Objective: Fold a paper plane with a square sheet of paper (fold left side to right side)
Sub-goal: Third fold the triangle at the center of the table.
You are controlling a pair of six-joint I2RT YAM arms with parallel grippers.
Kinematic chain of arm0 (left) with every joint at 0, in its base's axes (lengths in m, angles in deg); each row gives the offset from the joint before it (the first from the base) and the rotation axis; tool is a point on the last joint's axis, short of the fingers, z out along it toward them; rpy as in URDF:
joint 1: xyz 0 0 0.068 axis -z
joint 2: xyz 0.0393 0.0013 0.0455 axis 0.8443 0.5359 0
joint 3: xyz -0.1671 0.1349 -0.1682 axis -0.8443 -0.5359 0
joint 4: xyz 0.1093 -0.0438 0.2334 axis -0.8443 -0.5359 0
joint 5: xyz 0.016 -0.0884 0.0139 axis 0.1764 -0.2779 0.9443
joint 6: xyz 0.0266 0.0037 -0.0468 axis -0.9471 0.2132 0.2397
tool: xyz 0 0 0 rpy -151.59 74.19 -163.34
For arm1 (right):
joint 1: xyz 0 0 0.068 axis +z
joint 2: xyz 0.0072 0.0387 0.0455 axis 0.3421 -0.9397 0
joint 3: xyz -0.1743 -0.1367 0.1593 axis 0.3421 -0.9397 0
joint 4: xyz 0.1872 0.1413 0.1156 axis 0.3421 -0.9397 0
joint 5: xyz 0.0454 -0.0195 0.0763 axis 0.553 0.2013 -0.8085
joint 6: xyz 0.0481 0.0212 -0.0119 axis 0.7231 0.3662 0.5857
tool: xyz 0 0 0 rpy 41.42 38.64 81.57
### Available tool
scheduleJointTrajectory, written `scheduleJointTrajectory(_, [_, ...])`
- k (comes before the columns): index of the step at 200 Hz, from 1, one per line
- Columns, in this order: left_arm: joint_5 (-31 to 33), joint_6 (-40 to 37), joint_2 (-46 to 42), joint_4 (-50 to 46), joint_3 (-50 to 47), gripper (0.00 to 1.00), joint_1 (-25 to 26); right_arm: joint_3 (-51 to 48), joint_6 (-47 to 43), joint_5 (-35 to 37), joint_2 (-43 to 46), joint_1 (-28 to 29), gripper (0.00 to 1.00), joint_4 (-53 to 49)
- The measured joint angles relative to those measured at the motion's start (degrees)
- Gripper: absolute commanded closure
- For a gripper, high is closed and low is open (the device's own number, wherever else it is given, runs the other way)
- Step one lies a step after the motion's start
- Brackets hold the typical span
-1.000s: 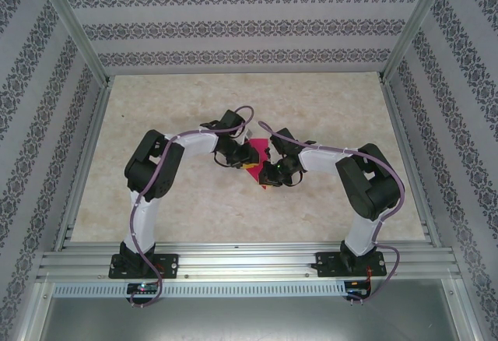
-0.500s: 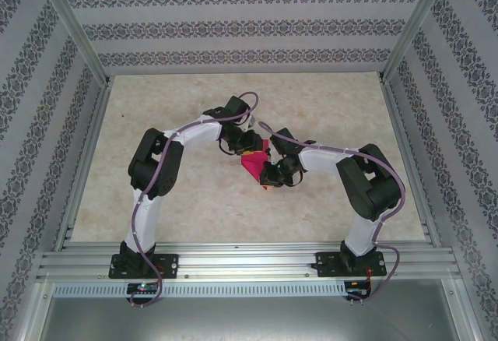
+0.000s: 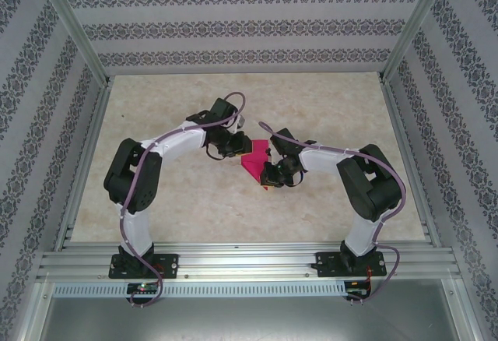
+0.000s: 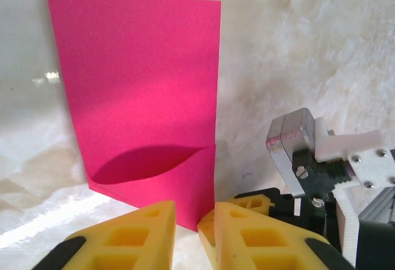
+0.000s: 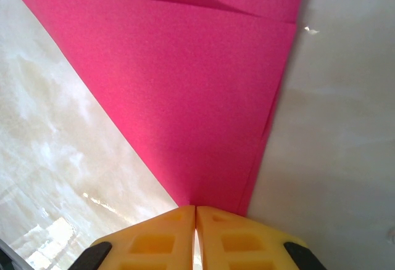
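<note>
While the right hand (image 5: 195, 211) pinches the matte magenta sheet (image 5: 203, 97) (folded double), the left hand (image 4: 188, 213) sits ajar.

Bright even light; glare on table (image 4: 37, 227); shadow inside curl of square sheet of paper (image 4: 136, 85).

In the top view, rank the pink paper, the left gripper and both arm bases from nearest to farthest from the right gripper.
1. pink paper, pinched by the right gripper, centre
2. left gripper, just past the paper's left
3. right arm base, near-right edge
4. left arm base, near-left edge
</note>
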Motion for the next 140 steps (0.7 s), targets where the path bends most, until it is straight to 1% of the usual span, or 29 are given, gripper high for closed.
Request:
scheduleJointTrajectory(30, [-0.5,2.1,0.0,2.8,-3.6,0.82,1.8,0.0,0.0,0.0,0.0,0.0,0.88,0.0])
scheduleJointTrajectory(56, [-1.2,3.2,0.5,4.4,-4.1,0.84,3.3,-0.1,0.0,0.0,0.0,0.0,0.88,0.0])
scheduleJointTrajectory(108, [-1.5,5.2,2.4,6.8,-4.5,0.84,5.1,-0.1,0.0,0.1,0.0,0.0,0.89,0.0])
scheduleJointTrajectory(140, [-1.5,6.7,3.5,8.5,-6.1,0.84,5.3,-0.1,0.0,0.1,0.0,0.0,0.89,0.0])
